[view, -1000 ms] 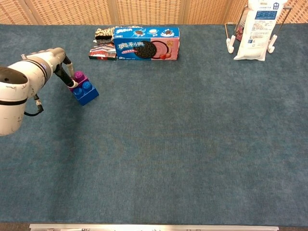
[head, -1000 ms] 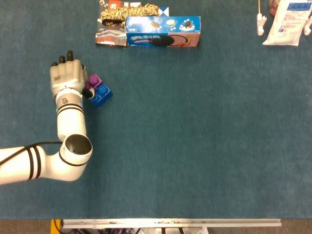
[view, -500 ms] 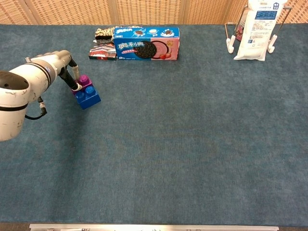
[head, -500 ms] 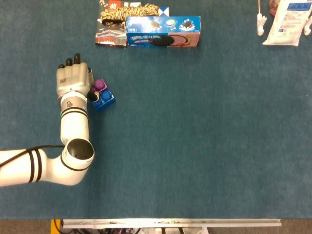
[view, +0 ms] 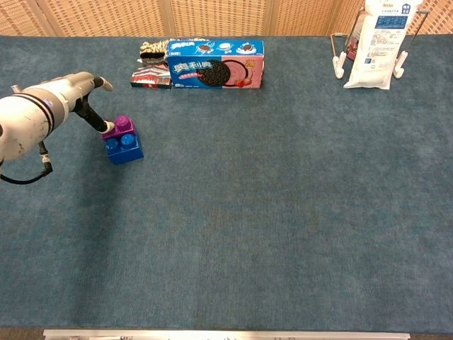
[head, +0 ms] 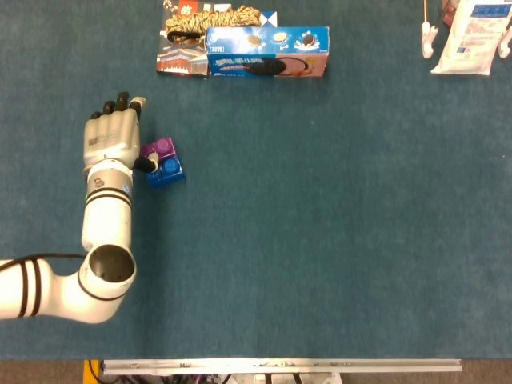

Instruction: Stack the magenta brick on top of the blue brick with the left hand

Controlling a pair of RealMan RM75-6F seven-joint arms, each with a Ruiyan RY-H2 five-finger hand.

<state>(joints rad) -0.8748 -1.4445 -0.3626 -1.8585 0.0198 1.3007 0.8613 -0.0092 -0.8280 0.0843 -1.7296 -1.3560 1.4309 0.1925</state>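
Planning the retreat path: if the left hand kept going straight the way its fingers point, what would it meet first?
Probably nothing: ahead of the left hand lies bare table. The snack packs sit off to the side, though depth is unclear.

The table is covered in a plain teal-blue felt-like cloth [head: 336,240]. Near its left edge, a small magenta plastic brick [head: 158,148] sits on a royal-blue plastic brick [head: 166,171]. Beside them, the left hand [head: 112,140] is pale grey with black fingers with cream tips, on a glossy white arm banded in black. Along the far edge lie a blue cardboard biscuit box [head: 267,52] with a pink end and dark round biscuits printed on it, a black-and-tan bundle of braided rope, and a white pouch with blue print [head: 472,36].
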